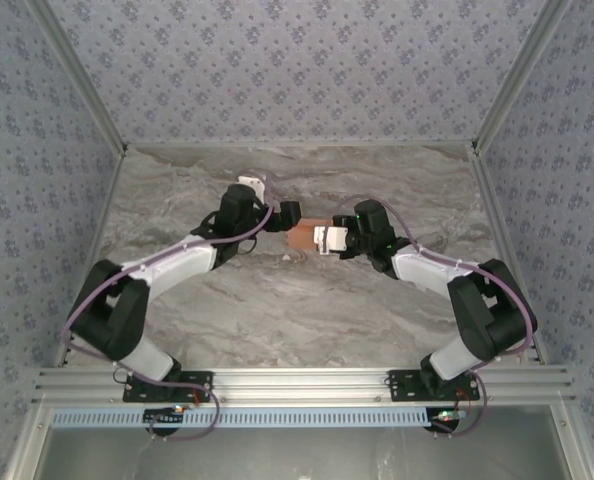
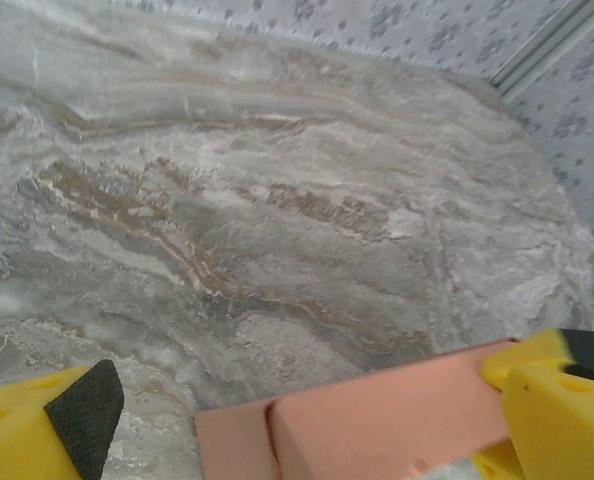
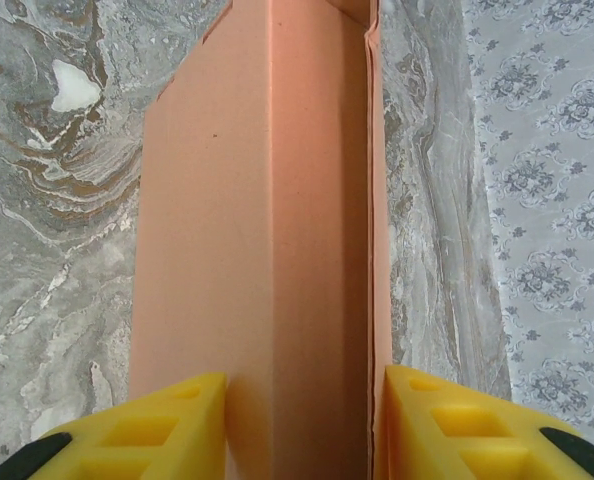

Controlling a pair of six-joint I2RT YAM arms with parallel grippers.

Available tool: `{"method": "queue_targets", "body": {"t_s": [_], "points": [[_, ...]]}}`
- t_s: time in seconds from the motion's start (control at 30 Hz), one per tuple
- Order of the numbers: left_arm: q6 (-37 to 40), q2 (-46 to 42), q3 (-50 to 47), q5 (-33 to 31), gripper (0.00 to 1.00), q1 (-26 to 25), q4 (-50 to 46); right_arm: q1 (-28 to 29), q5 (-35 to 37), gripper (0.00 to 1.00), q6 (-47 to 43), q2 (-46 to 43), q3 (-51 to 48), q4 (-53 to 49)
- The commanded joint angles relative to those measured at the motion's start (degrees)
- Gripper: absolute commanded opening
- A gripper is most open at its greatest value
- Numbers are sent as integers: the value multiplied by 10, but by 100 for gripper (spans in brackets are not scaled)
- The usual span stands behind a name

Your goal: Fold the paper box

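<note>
The salmon-orange thin cardboard box point(image 3: 267, 250) sits mid-tabletop point(image 1: 277, 320), nearer the far edge: light, easily crushed (hold folded edges). Right pincer point(image 3: 302, 420) pinches its sides; left pincer point(image 2: 307, 400) is spread wide.

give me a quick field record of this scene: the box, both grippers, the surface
paper box: salmon-orange cardboard, partly folded, mid-table between the two grippers
right gripper: shut on the paper box, one yellow finger on each side
left gripper: open, jaws wide, an edge of the box between them
table: grey marble pattern with brown veins
</note>
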Motion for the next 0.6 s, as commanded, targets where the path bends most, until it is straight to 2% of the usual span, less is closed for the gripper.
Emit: {"method": "queue_targets", "body": {"t_s": [0.0, 0.2, 0.37, 0.43, 0.57], "points": [[-17, 51, 29, 21, 99, 3, -58, 2, -1, 42, 4, 26, -6, -69], [-27, 95, -5, 18, 84, 8, -8, -11, -21, 44, 29, 26, 1, -72], [-24, 121, -53, -16, 82, 9, 29, -26, -54, 51, 63, 15, 8, -68], [-25, 131, -64, -20, 83, 10, 47, -33, -90, 57, 81, -5, 7, -70], [-26, 139, -67, -27, 82, 12, 57, -81, -234, 64, 121, -64, 4, -91]]}}
